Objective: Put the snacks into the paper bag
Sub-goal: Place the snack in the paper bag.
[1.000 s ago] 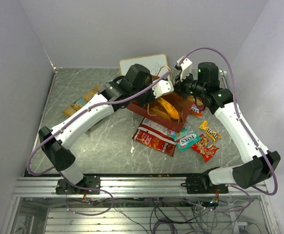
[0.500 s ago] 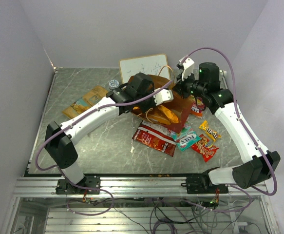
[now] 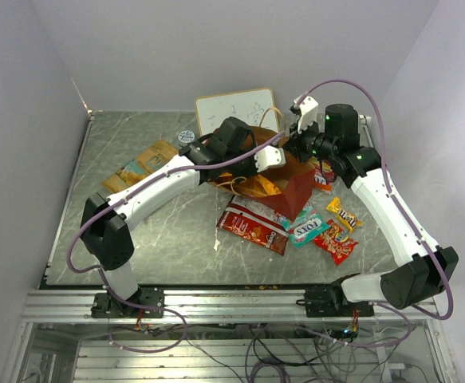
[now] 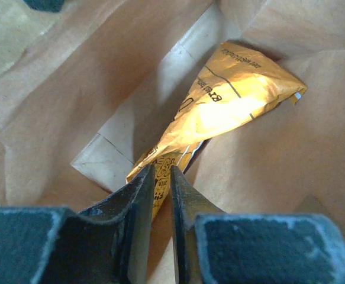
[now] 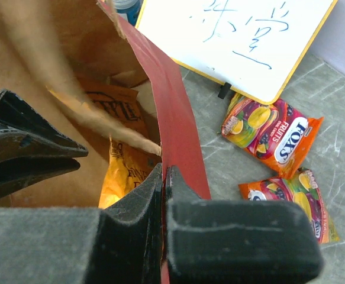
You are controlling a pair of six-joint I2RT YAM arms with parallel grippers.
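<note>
The paper bag (image 3: 297,191), red outside and brown inside (image 4: 54,118), stands open at the table's middle back. My left gripper (image 3: 273,158) reaches into it. Its jaws (image 4: 162,171) are open by a narrow gap, and the lower end of a yellow snack packet (image 4: 231,100) lies right at their tips. My right gripper (image 3: 294,145) is shut (image 5: 164,171) on the bag's red rim (image 5: 178,118), with the yellow packet (image 5: 116,177) visible inside. More snacks lie in front: a long red chip bag (image 3: 252,226), a teal packet (image 3: 306,228) and an orange packet (image 3: 336,242).
A whiteboard (image 3: 236,110) leans behind the bag. Two Fox's fruit packets (image 5: 273,133) lie beside the bag on the right. A yellow packet (image 3: 344,213) sits near the right arm. Flat brown packets (image 3: 140,166) lie at the left, and a small round blue thing (image 3: 187,136) sits behind them.
My left gripper has gone down into the bag with the yellow packet and its jaws have parted slightly. The right gripper has kept its hold on the rim.
</note>
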